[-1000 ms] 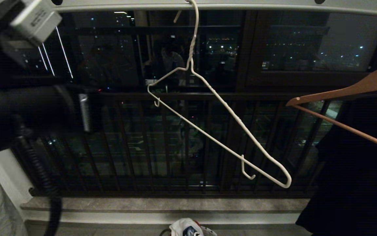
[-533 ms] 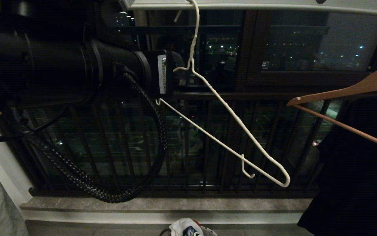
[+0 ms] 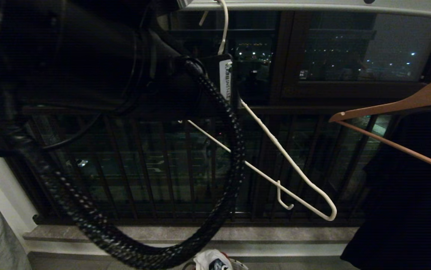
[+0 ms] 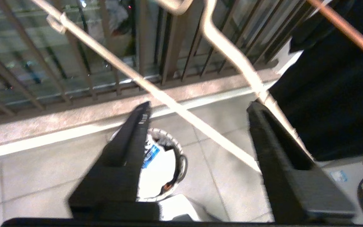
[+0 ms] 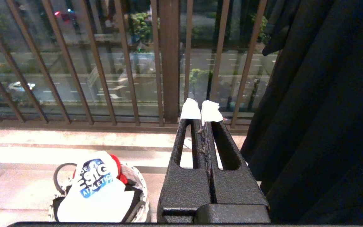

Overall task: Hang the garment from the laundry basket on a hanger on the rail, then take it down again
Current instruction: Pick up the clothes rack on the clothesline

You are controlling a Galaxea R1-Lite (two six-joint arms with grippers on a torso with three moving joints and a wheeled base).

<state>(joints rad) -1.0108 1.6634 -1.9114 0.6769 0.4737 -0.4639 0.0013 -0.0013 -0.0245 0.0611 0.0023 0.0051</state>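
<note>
Now seeing the black left arm (image 3: 88,63) filling the head view to the left of the hanger (image 3: 290,165), crossing in front of its twisted neck and near shoulder, and trailing a braided cable (image 3: 234,157) looping down across its bar. Finding the large black garment (image 3: 406,195) draping to the right of the hanger, clear of it, under a brown wooden hanger (image 3: 388,105). Noting the dark balcony railing (image 3: 155,168) running behind the hanger, and the pale rail (image 3: 313,6) passing directly above it, carrying its hook. Watching the hanger itself dangling bare and tilting, far end dipping low to the right. Spotting the laundry basket (image 5: 139,186) sitting on the floor tiles well below the hanger, holding the garment (image 5: 96,192) bunched up inside, blue graphic facing up, beside a red cloth (image 5: 116,168). Catching the left gripper (image 4: 199,106) up at the hanger with jaws standing wide apart, gripping nothing, the hanger's bar crossing between the fingers and its sloping side just beside one fingertip; touching or not, impossible to tell. Leaving the right gripper (image 5: 203,108) parked low near the basket, well below the hanger, with taped fingertips pressing together and holding nothing.
</note>
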